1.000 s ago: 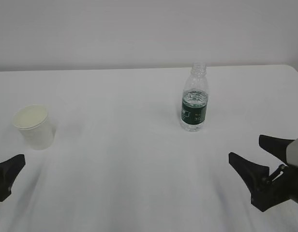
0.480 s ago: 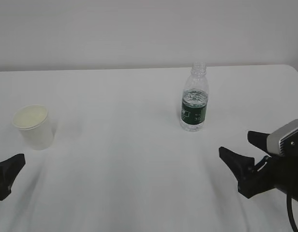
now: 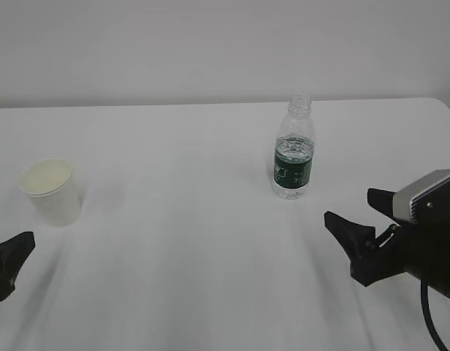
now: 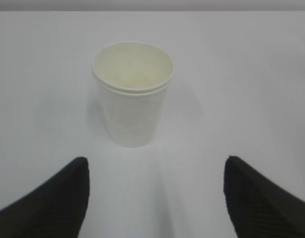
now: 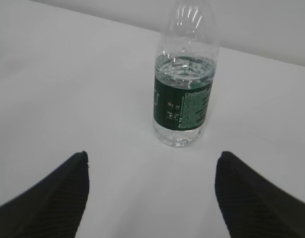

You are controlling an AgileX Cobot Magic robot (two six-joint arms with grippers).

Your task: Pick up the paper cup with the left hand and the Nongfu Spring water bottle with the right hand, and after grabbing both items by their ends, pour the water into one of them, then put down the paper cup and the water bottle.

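The right gripper [image 5: 151, 191] has its jaws spread wide with nothing between them; in the right wrist view the two dark fingertips sit at the lower left and lower right corners, and the water bottle [image 5: 184, 84] stands upright in the upper middle of the frame, ahead of the gap and a little right of its centre. Its long axis is vertical, the open neck at the top edge. The water [image 5: 184, 69] reaches about to the top of the dark green label.

The left gripper [image 4: 156, 196] is likewise wide apart and empty. In the left wrist view its fingertips fill the lower corners and the paper cup [image 4: 133, 94] stands upright on its base in the upper middle, slightly left of the gap's centre, mouth up.

In the exterior view the right gripper [image 3: 362, 228] is at the lower right, with the bottle [image 3: 294, 150] up and to its left, near but clearly apart. The left gripper [image 3: 9, 259] shows only one fingertip at the lower left edge, with the cup [image 3: 52, 190] just above and to its right. Both stand on the white table [image 3: 174, 241], well apart from each other.

As I judge it, each arm needs a short straight advance to bring its upright object between the jaws; the left looks nearer to its target.
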